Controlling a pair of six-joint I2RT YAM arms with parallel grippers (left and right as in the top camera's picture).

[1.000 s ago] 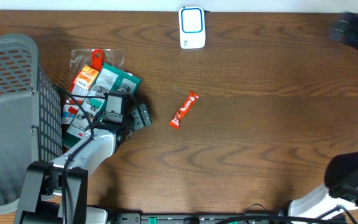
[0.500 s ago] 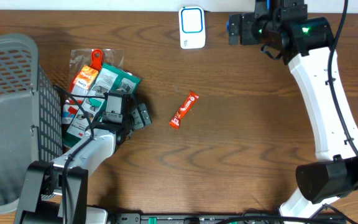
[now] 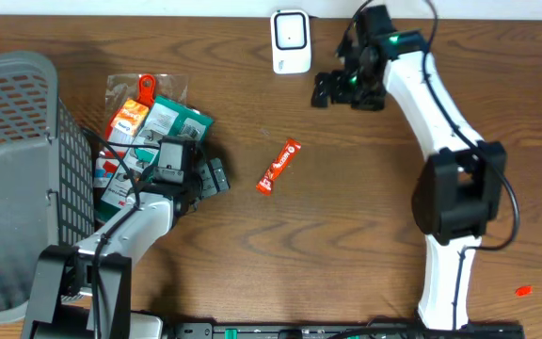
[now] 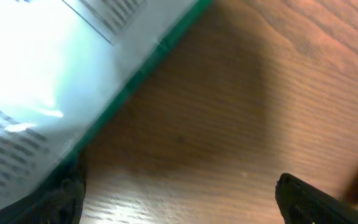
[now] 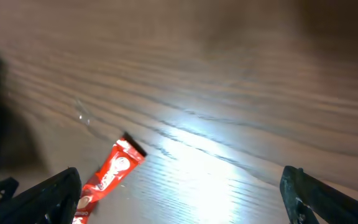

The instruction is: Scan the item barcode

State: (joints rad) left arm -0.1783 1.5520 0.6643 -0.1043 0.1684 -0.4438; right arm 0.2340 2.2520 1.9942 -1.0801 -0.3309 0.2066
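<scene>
OK, red snack bar (image 3: pixel 278 166) was seen flat on tabletop (image 3: pixel 346 217), between left tool (image 3: pixel 215 176) and right tool (image 3: pixel 331 88). Both tools were spread apart, empty. Bar was judged light, crinkly, slippery. Pinch advised across narrow middle.

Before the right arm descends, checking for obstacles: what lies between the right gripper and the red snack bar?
Only bare table, seen in the overhead view, between right gripper and red snack bar.

No text is legible: the print on the red wrapper (image 3: pixel 279 165) and on the teal-edged packets (image 3: pixel 163 122) is too blurred to read.
</scene>
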